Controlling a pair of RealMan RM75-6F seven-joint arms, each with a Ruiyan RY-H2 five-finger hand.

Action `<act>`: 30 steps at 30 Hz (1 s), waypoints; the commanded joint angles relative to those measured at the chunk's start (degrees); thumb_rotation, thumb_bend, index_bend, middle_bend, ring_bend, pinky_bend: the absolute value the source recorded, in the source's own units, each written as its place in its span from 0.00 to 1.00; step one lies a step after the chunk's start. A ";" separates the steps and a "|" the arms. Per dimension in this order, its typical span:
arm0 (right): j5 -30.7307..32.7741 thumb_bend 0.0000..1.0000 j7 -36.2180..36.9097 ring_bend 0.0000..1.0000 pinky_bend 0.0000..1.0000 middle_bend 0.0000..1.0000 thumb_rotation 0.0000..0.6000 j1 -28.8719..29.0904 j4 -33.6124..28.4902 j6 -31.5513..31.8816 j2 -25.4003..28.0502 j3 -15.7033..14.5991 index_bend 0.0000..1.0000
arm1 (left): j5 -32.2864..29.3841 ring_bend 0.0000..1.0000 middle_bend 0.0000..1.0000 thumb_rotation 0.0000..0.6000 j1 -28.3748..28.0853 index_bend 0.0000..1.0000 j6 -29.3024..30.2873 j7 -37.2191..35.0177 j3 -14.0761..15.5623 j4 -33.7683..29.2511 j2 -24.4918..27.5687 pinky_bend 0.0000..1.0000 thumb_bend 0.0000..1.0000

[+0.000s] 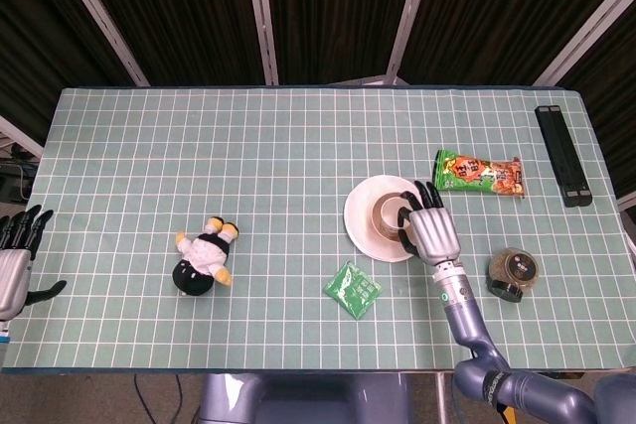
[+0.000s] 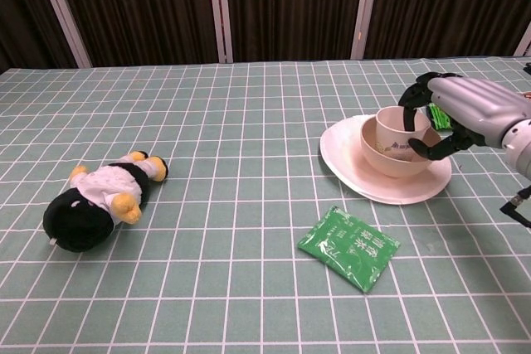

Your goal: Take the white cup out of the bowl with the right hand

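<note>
The white cup [image 1: 389,211] [image 2: 393,126] stands slightly tilted inside the pink bowl [image 1: 375,213] [image 2: 383,163], which sits on a pink plate [image 1: 360,225] [image 2: 340,151] right of the table's centre. My right hand [image 1: 431,230] [image 2: 463,113] is at the cup's right side. Its fingers [image 2: 410,104] hook over the cup's rim and the thumb [image 2: 421,149] presses in from below, so it grips the cup wall. The cup is still down in the bowl. My left hand [image 1: 12,265] hovers above the table's left edge with fingers apart, holding nothing.
A plush toy [image 1: 204,257] [image 2: 95,201] lies left of centre. A green packet [image 1: 353,290] [image 2: 348,248] lies in front of the plate. A snack bag [image 1: 479,174] [image 2: 437,115] lies behind my right hand, a dark jar [image 1: 515,270] to its right, a black bar [image 1: 562,154] at the far right.
</note>
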 commanded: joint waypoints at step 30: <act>3.37 0.43 1.39 0.00 0.00 0.21 1.00 -7.66 0.83 5.60 8.62 -1.56 0.61 | -0.03 0.00 0.00 1.00 -0.12 0.00 0.15 1.29 0.03 -0.48 -0.25 0.00 0.00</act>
